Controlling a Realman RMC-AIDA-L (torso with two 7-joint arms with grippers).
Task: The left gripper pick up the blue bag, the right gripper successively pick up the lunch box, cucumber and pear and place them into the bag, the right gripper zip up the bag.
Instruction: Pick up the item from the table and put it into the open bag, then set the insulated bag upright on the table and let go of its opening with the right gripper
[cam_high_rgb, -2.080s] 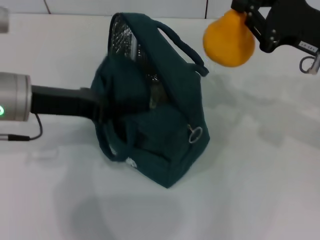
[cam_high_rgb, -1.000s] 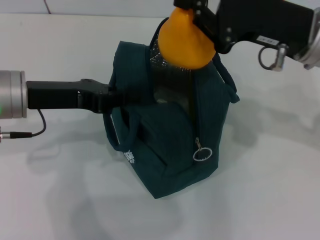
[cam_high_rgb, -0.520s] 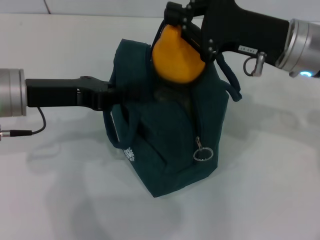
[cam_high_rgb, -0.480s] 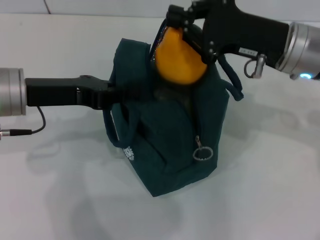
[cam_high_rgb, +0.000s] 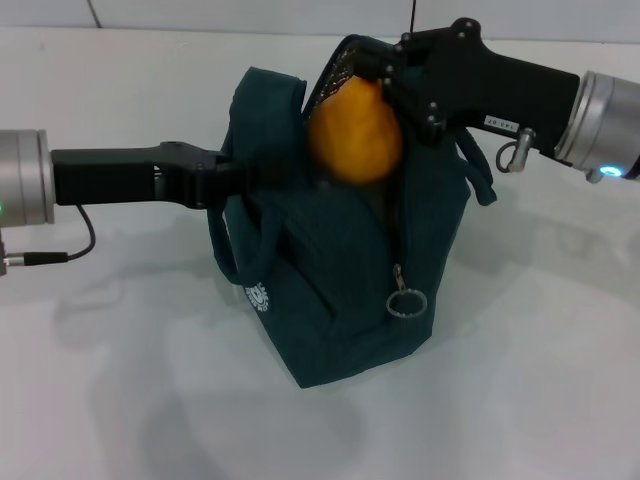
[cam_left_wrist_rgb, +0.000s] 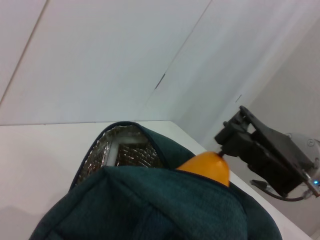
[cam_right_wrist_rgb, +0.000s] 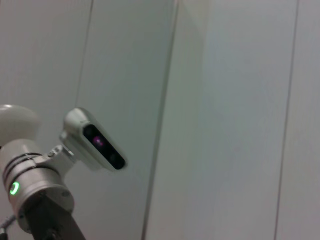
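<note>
Right gripper (cam_high_rgb: 368, 62): clamped on the narrow top of the pear, reaching in from the right above the bag's open mouth.
Pear (cam_high_rgb: 356, 133): hangs below the right gripper, its round lower half down in the mouth of the bag, its upper half above the rim; the left wrist view shows its top (cam_left_wrist_rgb: 206, 166) poking over the fabric edge with the right gripper (cam_left_wrist_rgb: 231, 140) on it.
Left gripper (cam_high_rgb: 222, 176): reaches in level from the left, closed on the bag's upper left side, with fabric bunched around its tip.
Bag (cam_high_rgb: 340, 275): stands upright on the desk between the two grippers, mouth open, foil lining (cam_left_wrist_rgb: 125, 151) showing inside in the left wrist view.
Handle (cam_high_rgb: 238, 262): one loop droops just below the left gripper.
Zipper ring (cam_high_rgb: 407, 303): hangs on the front of the bag, below the right gripper.
Logo (cam_high_rgb: 259, 297): round, white, low on the front, below the left gripper.
Desk (cam_high_rgb: 520, 380): white, under the bag.
Lunch box, cucumber: not visible.
</note>
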